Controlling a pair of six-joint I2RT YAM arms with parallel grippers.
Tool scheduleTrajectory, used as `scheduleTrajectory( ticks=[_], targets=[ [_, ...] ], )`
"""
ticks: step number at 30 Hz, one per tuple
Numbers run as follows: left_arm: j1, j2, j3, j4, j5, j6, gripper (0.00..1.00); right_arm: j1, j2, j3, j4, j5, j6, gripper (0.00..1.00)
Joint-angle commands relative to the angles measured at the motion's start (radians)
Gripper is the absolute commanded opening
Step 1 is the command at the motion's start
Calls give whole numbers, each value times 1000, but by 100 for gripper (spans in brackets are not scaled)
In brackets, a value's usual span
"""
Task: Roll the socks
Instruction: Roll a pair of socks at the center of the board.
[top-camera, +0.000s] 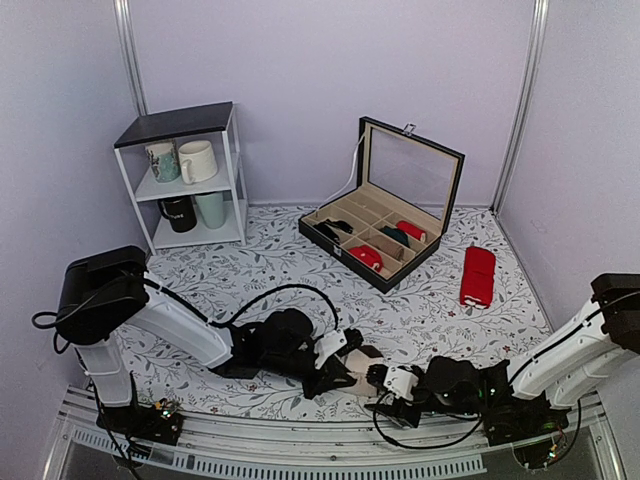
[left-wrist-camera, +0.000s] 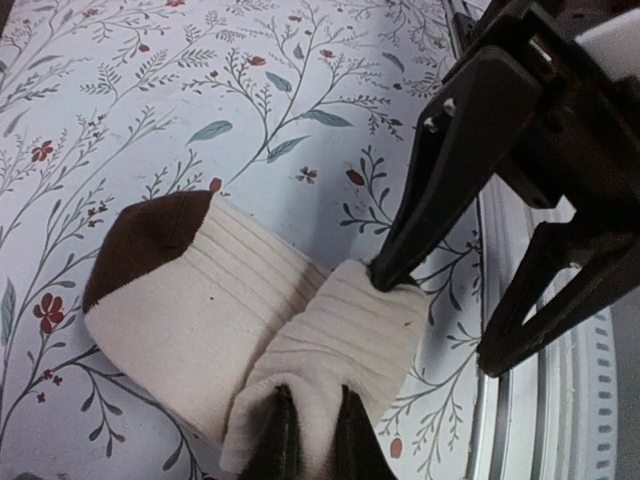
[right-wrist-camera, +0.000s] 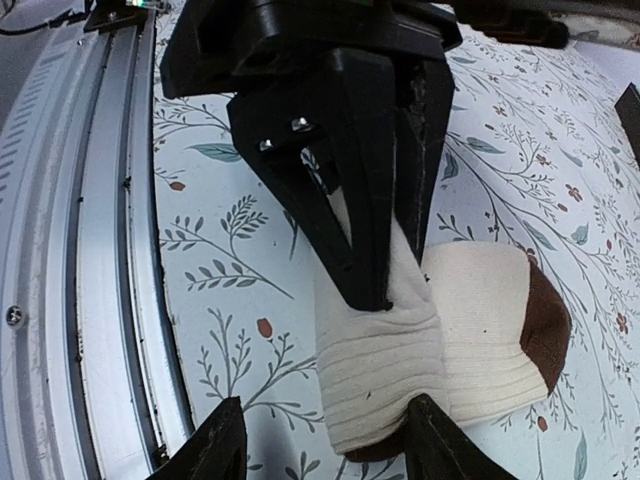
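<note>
Your left gripper has its two fingers pressed together, pinching a fold of cream fabric at the near end of the socks. Your right gripper is about half open. In the left wrist view one of its black fingertips touches the top of the fold and the other hangs clear above the cloth.

The soft ribbed socks in cream with a dark brown end are doubled over into a short, thick bundle. A cream layer is folded up over the flatter part, and the brown cap points away from the pinched end. They lie between the two grippers at the near edge of the table, just beside the silver metal rail.

The table is covered by a white cloth printed with grey-green leaves and small red flowers, and pale lilac walls enclose it. At the back left stands a white shelf unit with a dark top holding mugs. To its right a black compartmented box with a raised glass lid holds small rolled bundles, and a flat red pair of socks lies just beside it.
</note>
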Motion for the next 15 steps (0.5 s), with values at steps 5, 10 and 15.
scheduleTrajectory(
  ticks=[5, 10, 15],
  targets=[
    [4, 74, -57, -218, 40, -14, 0, 54, 125, 88, 47, 121, -116, 55],
    [5, 76, -58, -215, 50, -10, 0, 53, 188, 106, 15, 143, -93, 52],
    [7, 83, -63, -201, 65, -10, 0, 53, 240, 103, -13, 143, -11, 42]
  ],
)
